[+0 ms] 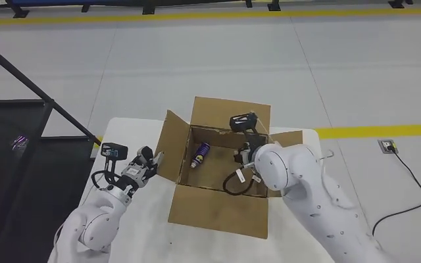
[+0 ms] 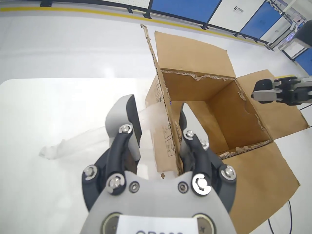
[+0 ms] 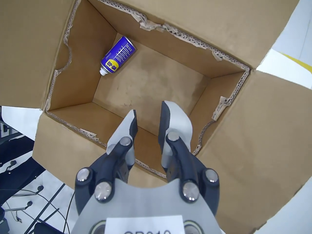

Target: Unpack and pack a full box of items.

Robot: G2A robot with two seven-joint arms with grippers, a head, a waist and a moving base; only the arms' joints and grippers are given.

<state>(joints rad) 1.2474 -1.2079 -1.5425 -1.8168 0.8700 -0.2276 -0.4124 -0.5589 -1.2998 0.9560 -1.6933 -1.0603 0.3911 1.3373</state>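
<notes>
My right tool [image 3: 149, 110] hangs over the open box [image 3: 170, 1]. Its fingers are apart with a narrow gap, and nothing is between them. My left tool [image 2: 157, 108] is at the left side of the box, well above the tabletop [image 2: 48, 110]. Its fingers are wide apart, and the upright side flap [image 2: 160, 79] stands between them. I cannot tell if a finger touches the cardboard. A clear strip [image 2: 73, 142], maybe film or tape, lies on the tabletop just beside this tool.

The one item I see inside is a blue spray can [image 3: 117, 55]. It lies on its side on the floor of the box, close to the wall on my left and near the far corner, with the white cap pointing to the near side.

I judge the can to be stiff metal, smooth and not heavy, and it will roll easily if I push it. I think it is best to close across the middle of the body, with the fingers crosswise to its length. The left wall leaves little room for one finger, so I must come down with care.
</notes>
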